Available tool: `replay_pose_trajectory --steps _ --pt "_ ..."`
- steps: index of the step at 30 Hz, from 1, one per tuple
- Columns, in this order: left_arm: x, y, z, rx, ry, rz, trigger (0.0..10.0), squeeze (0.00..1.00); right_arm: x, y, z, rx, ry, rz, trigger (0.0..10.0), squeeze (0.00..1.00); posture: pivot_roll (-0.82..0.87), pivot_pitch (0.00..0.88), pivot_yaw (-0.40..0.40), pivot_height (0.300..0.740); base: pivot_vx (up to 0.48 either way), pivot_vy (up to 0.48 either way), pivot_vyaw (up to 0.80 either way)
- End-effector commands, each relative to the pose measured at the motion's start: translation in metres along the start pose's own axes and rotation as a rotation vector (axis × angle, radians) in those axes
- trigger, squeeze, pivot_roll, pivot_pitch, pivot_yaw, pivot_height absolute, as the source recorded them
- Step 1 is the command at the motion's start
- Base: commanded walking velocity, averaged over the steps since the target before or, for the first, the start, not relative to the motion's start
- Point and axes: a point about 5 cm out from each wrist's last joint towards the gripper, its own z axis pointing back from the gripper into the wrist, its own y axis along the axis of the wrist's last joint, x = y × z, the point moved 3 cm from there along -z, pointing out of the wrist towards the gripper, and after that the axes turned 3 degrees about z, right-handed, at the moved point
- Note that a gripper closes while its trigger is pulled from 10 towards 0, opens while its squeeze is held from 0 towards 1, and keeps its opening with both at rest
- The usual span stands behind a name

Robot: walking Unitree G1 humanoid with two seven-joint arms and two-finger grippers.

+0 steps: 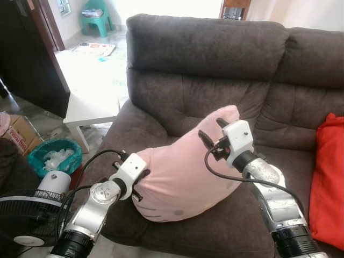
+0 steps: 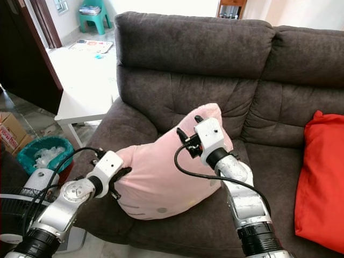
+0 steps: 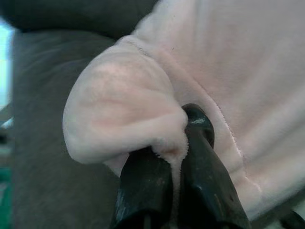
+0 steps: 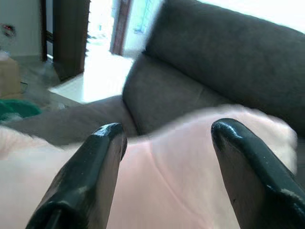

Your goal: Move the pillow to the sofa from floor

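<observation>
A pink plush pillow [image 1: 177,177] lies on the left seat cushion of the dark grey sofa [image 1: 215,59], one ear leaning up against the backrest. My left gripper [image 1: 141,184] is at the pillow's left edge. In the left wrist view its fingers [image 3: 195,143] are shut on a fold of the pink pillow [image 3: 124,105]. My right gripper [image 1: 211,130] hovers over the pillow's upper right part. It is open, and in the right wrist view the pink fabric [image 4: 167,181] lies below the gap between the fingers [image 4: 102,143].
A red cushion [image 1: 328,183] rests on the sofa's right seat. Left of the sofa stand a white low table [image 1: 91,107], a green basket [image 1: 54,156], a fan [image 1: 27,220] and a cardboard box [image 1: 19,134]. A green stool [image 1: 97,16] is far back.
</observation>
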Motion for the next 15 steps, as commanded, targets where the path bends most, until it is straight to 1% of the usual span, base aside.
replay_pose_trajectory --steps 1,2,3,4,5,6,7,9,10,12,13,14,15 --pt "-0.02 -0.016 0.003 -0.074 0.112 0.008 10.0 0.0 0.016 -0.007 0.003 -0.037 -0.063 0.009 10.0 0.0 0.06 0.039 -0.055 0.74 0.0 0.0 0.0" --pt "-0.022 -0.017 0.003 -0.075 0.13 0.006 10.0 0.0 0.017 -0.009 0.004 -0.043 -0.07 0.009 10.0 0.0 0.06 0.039 -0.055 0.74 0.0 0.0 0.0" --pt "-0.035 -0.017 0.005 -0.064 0.224 0.039 10.0 0.0 0.022 -0.019 0.007 -0.076 -0.109 0.008 10.0 0.0 0.06 0.039 -0.056 0.74 0.0 0.0 0.0" --pt "-0.042 -0.016 0.007 -0.051 0.283 0.077 10.0 0.0 0.027 -0.027 0.011 -0.106 -0.153 -0.003 10.0 0.0 0.06 0.039 -0.056 0.74 0.0 0.0 0.0" --pt "-0.042 -0.016 0.007 -0.051 0.283 0.077 10.0 0.0 0.027 -0.027 0.011 -0.106 -0.153 -0.003 10.0 0.0 0.06 0.039 -0.056 0.74 0.0 0.0 0.0" --pt "-0.049 -0.016 0.009 -0.041 0.333 0.114 10.0 0.0 0.032 -0.035 0.014 -0.134 -0.193 -0.013 10.0 0.0 0.06 0.039 -0.056 0.74 0.0 0.0 0.0" --pt "-0.049 -0.016 0.009 -0.041 0.333 0.114 10.0 0.0 0.032 -0.035 0.014 -0.134 -0.193 -0.013 10.0 0.0 0.06 0.039 -0.056 0.74 0.0 0.0 0.0" --pt "-0.059 -0.015 0.012 -0.025 0.425 0.158 10.0 0.0 0.041 -0.053 0.023 -0.201 -0.275 -0.009 10.0 0.0 0.06 0.039 -0.056 0.74 0.0 0.0 0.0" --pt "-0.063 -0.015 0.014 -0.024 0.476 0.189 10.0 0.0 0.044 -0.07 0.032 -0.268 -0.333 -0.018 10.0 0.0 0.06 0.037 -0.054 0.74 0.0 0.0 0.0" --pt "-0.063 -0.016 0.014 -0.026 0.51 0.198 10.0 0.0 0.04 -0.094 0.044 -0.348 -0.375 -0.034 10.0 0.0 0.06 0.037 -0.054 0.74 0.0 0.0 0.0" --pt "-0.057 -0.014 0.01 -0.018 0.472 0.191 10.0 0.0 0.036 -0.104 0.049 -0.378 -0.377 -0.039 10.0 0.0 0.06 0.037 -0.054 0.74 0.0 0.0 0.0" --pt "-0.057 -0.014 0.01 -0.018 0.472 0.191 10.0 0.0 0.036 -0.104 0.049 -0.378 -0.377 -0.039 10.0 0.0 0.06 0.037 -0.054 0.74 0.0 0.0 0.0" --pt "-0.052 -0.011 0.007 -0.001 0.447 0.201 10.0 0.0 0.033 -0.115 0.055 -0.415 -0.392 -0.052 10.0 0.0 0.06 0.037 -0.054 0.74 0.0 0.0 0.0"
